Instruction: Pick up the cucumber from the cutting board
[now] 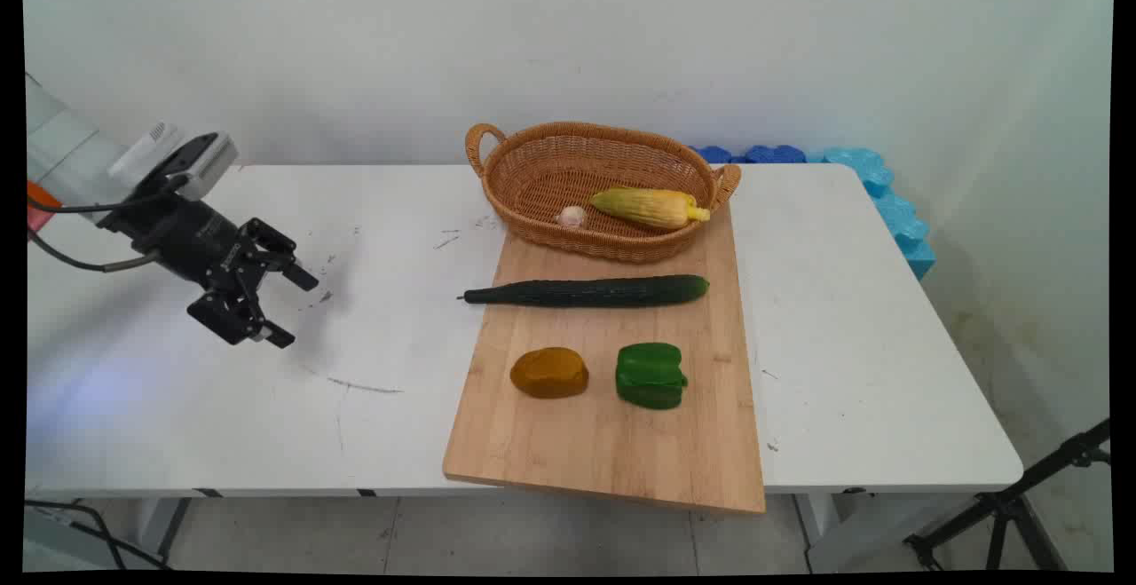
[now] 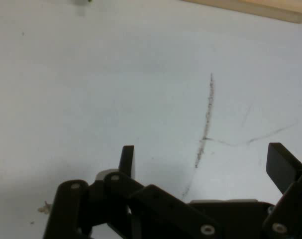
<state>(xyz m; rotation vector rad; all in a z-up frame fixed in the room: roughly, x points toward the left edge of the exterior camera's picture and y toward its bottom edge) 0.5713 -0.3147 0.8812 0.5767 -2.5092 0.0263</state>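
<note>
Black two-finger pincer [image 1: 291, 305] hangs over the left side of the white surface [image 1: 843, 319], fingers spread wide, gripping nothing. It's angled down toward bare tabletop; in the hand view only a dark scuff line [image 2: 205, 124] lies between the fingertips [image 2: 127, 159], with a corner of the board at 1 o'clock. Nearest thing: long dark green cucumber [image 1: 590, 291], at 3 o'clock from the pincer, well apart, lying crosswise on the light wooden cutting board [image 1: 612, 452] with its stem end sticking off the board's left edge. Board's near edge overhangs the surface's front. On the board, at 6 o'clock from the cucumber: brownish-orange rounded lump [image 1: 549, 372] and green bell pepper [image 1: 651, 375], side by side, not touching. At 12 o'clock from the cucumber: oval wicker basket [image 1: 532, 168] with handles, its near edge on the board's far end, holding a yellow corn cob [image 1: 650, 207] and a small pale garlic bulb [image 1: 571, 217]. Blue foam pieces [image 1: 874, 185] behind the surface's far right corner.
</note>
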